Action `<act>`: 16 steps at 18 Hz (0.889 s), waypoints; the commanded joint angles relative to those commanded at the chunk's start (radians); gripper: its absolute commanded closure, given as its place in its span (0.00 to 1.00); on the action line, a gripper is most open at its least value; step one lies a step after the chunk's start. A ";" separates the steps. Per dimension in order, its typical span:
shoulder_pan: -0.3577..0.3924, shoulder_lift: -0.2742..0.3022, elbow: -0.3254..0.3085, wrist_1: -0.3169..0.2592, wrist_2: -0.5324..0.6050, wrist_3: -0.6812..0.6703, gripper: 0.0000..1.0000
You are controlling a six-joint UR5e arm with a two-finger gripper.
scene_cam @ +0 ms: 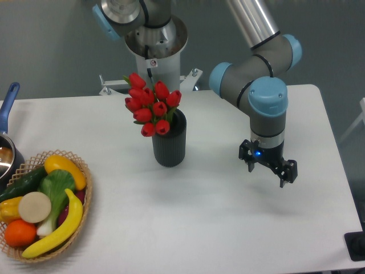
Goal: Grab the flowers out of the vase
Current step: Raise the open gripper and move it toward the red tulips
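Hand (268,169) of the single arm hangs above the counter (228,228) toward its right edge, pointing down, its two fingers spread wide with nothing between them. A small blue light glows on the wrist just above it.

One bunch of flowers (151,107) stands in one vase (169,141), which sits near the middle of the counter, somewhat toward the back edge and well apart from the hand, to its left in the picture. About nine red buds can be counted, packed close together and leaning toward the left over the vase's rim; a little green shows among them. The vase is dark, upright and ribbed down its side.

At the front left corner of the counter rests one woven basket (85,197), holding one yellow banana, one thick rounded yellow piece, one orange, one pale round slice, a green leafy vegetable, a dark green cucumber-like piece and one yellow piece at its left side. Beyond it, at the left edge, part of one pot (8,154) with a blue handle is visible.
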 joint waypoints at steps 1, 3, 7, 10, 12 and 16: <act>0.000 -0.002 -0.002 0.000 0.000 -0.002 0.00; -0.003 -0.003 0.000 0.000 0.000 -0.002 0.00; -0.002 -0.009 -0.002 0.017 -0.085 -0.002 0.00; 0.008 -0.005 -0.018 0.018 -0.185 -0.005 0.00; 0.009 -0.002 -0.025 0.018 -0.222 -0.005 0.00; 0.028 0.008 -0.025 0.020 -0.362 -0.003 0.00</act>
